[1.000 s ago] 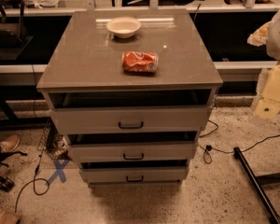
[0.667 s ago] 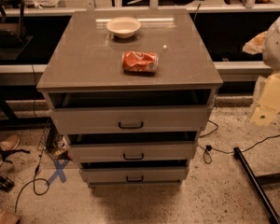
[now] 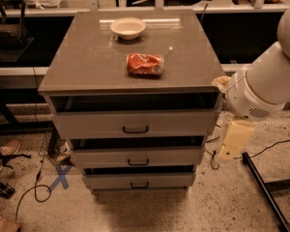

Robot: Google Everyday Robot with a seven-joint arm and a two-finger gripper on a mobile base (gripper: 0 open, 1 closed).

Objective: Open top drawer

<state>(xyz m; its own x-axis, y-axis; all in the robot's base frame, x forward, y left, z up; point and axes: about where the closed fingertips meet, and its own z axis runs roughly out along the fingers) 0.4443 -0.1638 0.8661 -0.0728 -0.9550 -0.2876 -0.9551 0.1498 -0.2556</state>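
The top drawer (image 3: 96, 123) is the widest of three grey drawers in a cabinet, with a small dark bar handle (image 3: 135, 129) at its centre. A dark gap shows between its front and the cabinet top, so it stands a little way out. My gripper (image 3: 230, 149) hangs at the end of the white arm (image 3: 266, 83), to the right of the cabinet at about the height of the top drawer in the picture. It touches no drawer and is well right of the handle.
On the cabinet top (image 3: 87, 62) lie a crushed red can (image 3: 145, 64) and a white bowl (image 3: 128, 27). Two narrower drawers (image 3: 135, 157) sit below. Cables (image 3: 36, 187) and a blue X mark (image 3: 60, 176) are on the floor at left, a dark bar (image 3: 263, 190) at right.
The arm has swung left and down, closer to the cabinet's right side. The drawers, can and bowl have not moved.
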